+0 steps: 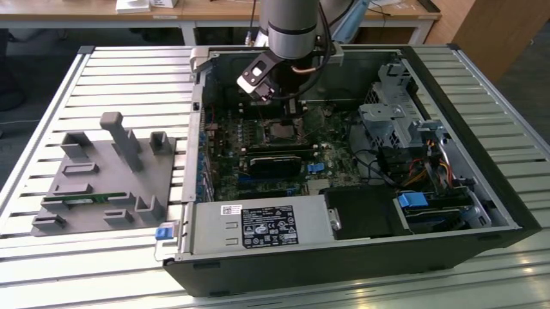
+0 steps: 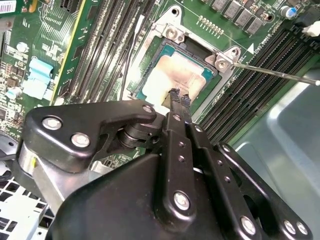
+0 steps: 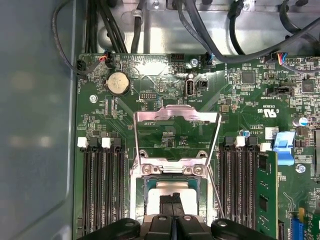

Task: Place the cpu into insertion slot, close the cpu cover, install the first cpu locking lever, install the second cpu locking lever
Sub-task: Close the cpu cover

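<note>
Hanging directly over the small flat square silver-beige metal cpu (image 3: 189, 190), the black gripper (image 3: 172, 199) has its fingertips pressed together; the silvery hinged metal cpu cover (image 3: 177, 114) stands open.

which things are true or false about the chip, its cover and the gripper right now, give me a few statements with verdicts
1. The chip lies in the socket. True.
2. The metal cover is closed over the chip. False: it is swung open, away from the socket.
3. The gripper is wide open. False: it is shut, right over the chip.
4. A grey holder sits outside the computer case, on the exterior view's left. True.
</note>
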Action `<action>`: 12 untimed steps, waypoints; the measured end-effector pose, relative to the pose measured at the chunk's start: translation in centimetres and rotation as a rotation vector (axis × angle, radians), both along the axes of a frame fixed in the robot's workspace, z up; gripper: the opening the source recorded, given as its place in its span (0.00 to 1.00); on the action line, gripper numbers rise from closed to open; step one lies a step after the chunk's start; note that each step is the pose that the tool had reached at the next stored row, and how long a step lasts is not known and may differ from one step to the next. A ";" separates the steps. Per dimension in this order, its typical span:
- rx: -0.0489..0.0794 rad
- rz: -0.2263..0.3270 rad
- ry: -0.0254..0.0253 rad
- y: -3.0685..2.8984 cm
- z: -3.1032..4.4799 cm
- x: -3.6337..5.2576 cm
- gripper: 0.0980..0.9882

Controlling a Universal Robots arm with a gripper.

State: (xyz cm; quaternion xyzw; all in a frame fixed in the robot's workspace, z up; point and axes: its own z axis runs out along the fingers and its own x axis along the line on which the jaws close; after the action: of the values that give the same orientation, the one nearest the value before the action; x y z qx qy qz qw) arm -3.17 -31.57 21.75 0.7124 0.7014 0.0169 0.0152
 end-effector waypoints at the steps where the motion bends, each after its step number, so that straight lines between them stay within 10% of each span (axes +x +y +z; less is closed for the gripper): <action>1: 0.000 0.000 -0.0001 0.00 0.07 0.00 0.01; 12: 0.000 0.000 0.0000 0.00 1.30 0.00 0.01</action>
State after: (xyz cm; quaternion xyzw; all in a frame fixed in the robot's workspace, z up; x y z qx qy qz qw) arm -3.17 -31.57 23.04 0.7124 0.7014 0.0169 0.0152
